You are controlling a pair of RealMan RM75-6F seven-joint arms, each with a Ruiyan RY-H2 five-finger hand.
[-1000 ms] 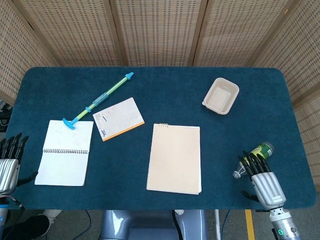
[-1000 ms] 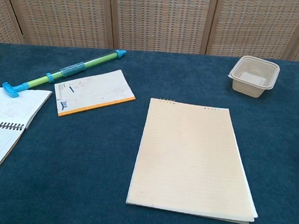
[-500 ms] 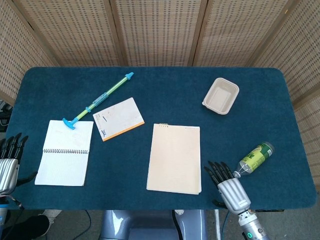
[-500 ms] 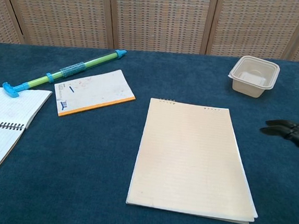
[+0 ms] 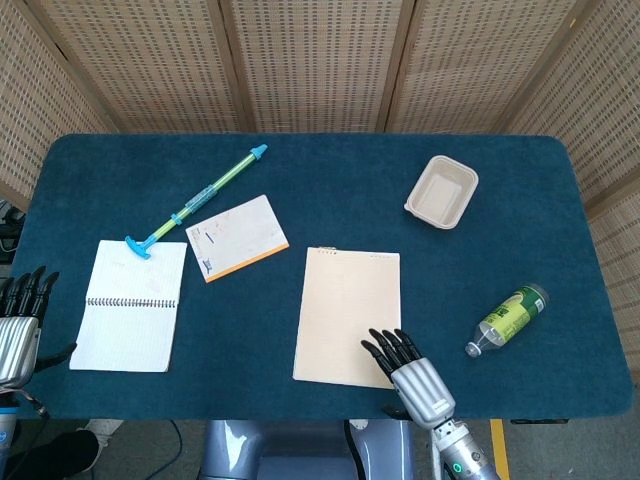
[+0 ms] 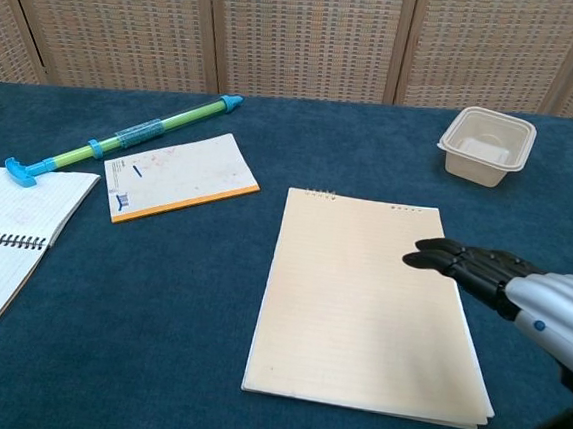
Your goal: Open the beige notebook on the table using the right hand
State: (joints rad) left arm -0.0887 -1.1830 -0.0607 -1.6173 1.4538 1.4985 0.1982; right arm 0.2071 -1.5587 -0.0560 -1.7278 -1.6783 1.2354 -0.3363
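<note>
1. Beige cover first: the beige notebook (image 5: 349,317) lies flat and shut at the middle of the blue surface (image 5: 330,180), its binding along the far edge, so the task's one step is not done yet.
2. My right hand (image 5: 413,370) hovers over the notebook's near right corner, fingers (image 6: 458,260) stretched out straight and slightly apart, holding nothing. The tips do not touch the cover.
3. I judge the approach nearly finished. What is left: catch the free edge of the cover, lift it, and swing it over.
4. My left hand (image 5: 18,325) waits well to the notebook's left, at the surface's near corner, fingers extended and empty.
5. Right of the notebook, apart from it, a green bottle (image 5: 509,318) lies on its side; it could get knocked if my arm swings wide.
6. Left of the notebook sits an open spiral pad (image 5: 131,318).
7. Beyond the notebook to the left lie an orange-edged notepad (image 5: 237,237) and, further, a green-and-blue stick (image 5: 198,198); a far-hinged cover would flip toward bare surface beyond the notebook, so nothing blocks it.
8. Far right of the notebook stands an empty tray (image 5: 441,191).
</note>
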